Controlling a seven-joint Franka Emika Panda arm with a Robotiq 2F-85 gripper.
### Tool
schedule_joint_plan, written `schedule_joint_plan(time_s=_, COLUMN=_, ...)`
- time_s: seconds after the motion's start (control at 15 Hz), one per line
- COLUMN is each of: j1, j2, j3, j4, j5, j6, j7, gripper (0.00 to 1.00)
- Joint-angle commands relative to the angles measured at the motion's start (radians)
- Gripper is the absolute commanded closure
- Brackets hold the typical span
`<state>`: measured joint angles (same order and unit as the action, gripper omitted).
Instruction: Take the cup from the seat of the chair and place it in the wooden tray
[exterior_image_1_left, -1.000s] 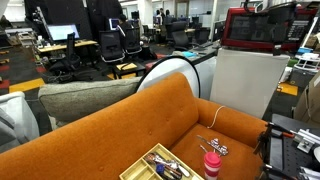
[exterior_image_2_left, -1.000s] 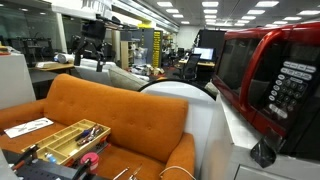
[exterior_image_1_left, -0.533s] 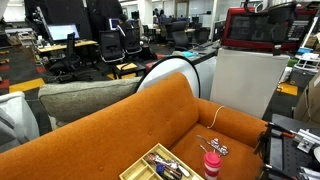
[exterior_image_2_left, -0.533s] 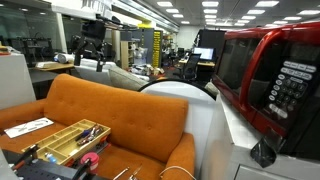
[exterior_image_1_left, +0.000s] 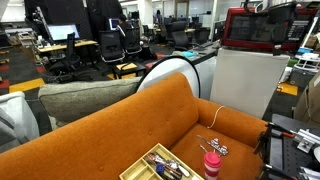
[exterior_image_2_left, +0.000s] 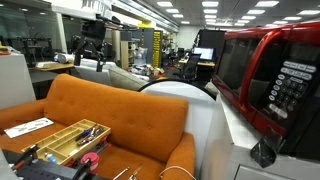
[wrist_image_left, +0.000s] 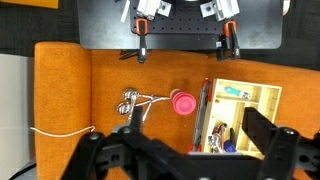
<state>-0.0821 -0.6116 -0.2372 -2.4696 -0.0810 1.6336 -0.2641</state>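
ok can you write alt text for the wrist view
Looking straight down on an orange chair, a small pink cup stands on the seat just beside a compartmented wooden tray. The open end effector hangs above them at the bottom of the frame, touching nothing.

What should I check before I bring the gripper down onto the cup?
1. Cup upright on the chair seat: ok.
2. Gripper open and holding nothing: ok.
3. Gripper down at cup level: not ok, it hangs well above.
4. Room for fingers around cup: cannot tell; metal clutter and the wooden tray lie close on either side.
5. Bare tray compartment space: ok.
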Motion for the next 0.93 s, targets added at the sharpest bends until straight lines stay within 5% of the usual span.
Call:
schedule_joint_plan(time_s=0.0, j1=-0.012, j2=0.002, j3=0.01, j4=0.001, j5=0.005, j6=-0.001, j7=-0.005, gripper=0.0)
schedule_joint_plan(time_s=0.47, j1=-0.012, j2=0.002, j3=0.01, j4=0.001, j5=0.005, j6=-0.001, j7=-0.005, gripper=0.0)
schedule_joint_plan(time_s=0.87, j1=-0.006, j2=0.096, j3=0.04, j4=-0.089, j5=-0.024, j6=0.172, j7=0.042, gripper=0.0)
